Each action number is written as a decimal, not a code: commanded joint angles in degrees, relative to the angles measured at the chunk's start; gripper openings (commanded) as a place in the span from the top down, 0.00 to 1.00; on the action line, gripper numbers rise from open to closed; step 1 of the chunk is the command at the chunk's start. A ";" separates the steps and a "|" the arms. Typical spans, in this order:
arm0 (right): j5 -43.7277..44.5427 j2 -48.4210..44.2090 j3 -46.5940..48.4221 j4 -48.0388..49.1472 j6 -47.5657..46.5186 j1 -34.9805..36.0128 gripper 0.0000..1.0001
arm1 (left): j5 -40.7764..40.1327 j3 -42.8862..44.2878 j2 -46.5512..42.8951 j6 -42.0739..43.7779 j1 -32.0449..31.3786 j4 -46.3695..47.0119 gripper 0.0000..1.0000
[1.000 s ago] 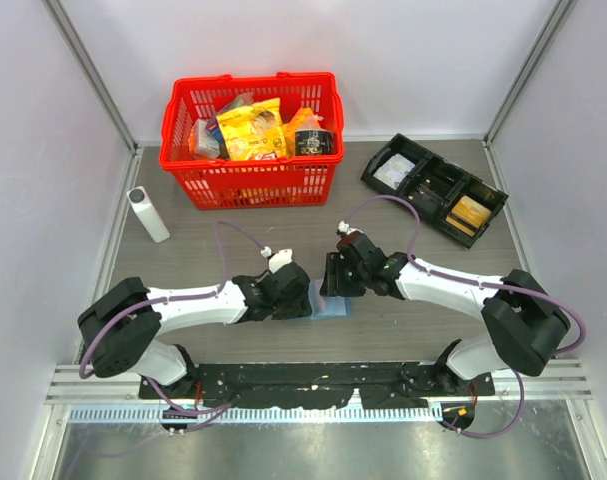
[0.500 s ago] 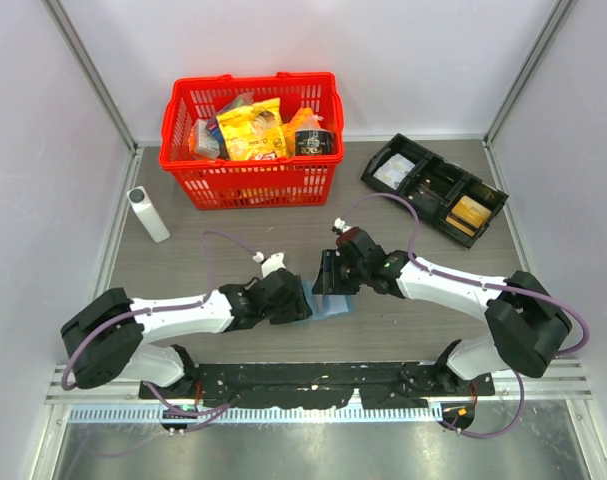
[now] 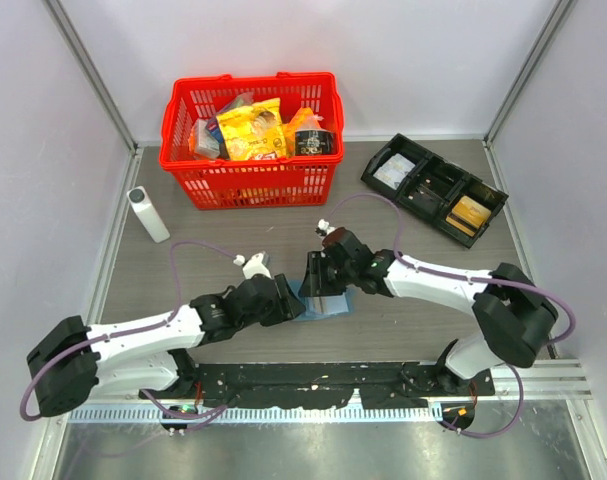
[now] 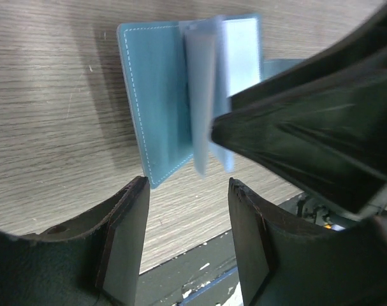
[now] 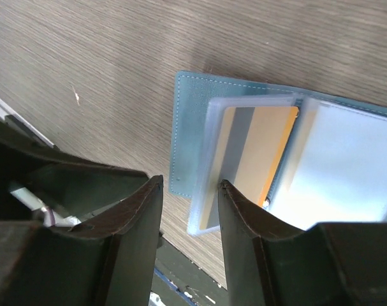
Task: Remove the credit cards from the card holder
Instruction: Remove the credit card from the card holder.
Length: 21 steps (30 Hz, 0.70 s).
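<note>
The sleeved credit card (image 5: 257, 150) is being framed by the released right hand (image 5: 190, 183), and a square edge pinch is likely being called for, with the card holder (image 5: 188, 121) below the released, empty left hand (image 4: 188, 185).

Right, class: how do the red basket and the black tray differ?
The red basket is tall with mesh walls; the black tray is low and split into compartments. The basket is piled with snack packets, the tray holds few, flat items. The basket sits square to the table, the tray at an angle. Both are open-topped.
</note>
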 commanded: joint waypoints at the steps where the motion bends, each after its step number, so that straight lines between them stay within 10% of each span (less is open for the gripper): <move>1: -0.25 3.64 2.72 2.05 0.39 1.65 0.55 | -3.06 -0.74 -5.36 -0.83 0.21 -1.71 0.44; 21: 6.43 3.03 7.48 -4.99 -5.15 -1.24 0.49 | -0.07 5.05 0.78 1.89 1.08 2.84 0.53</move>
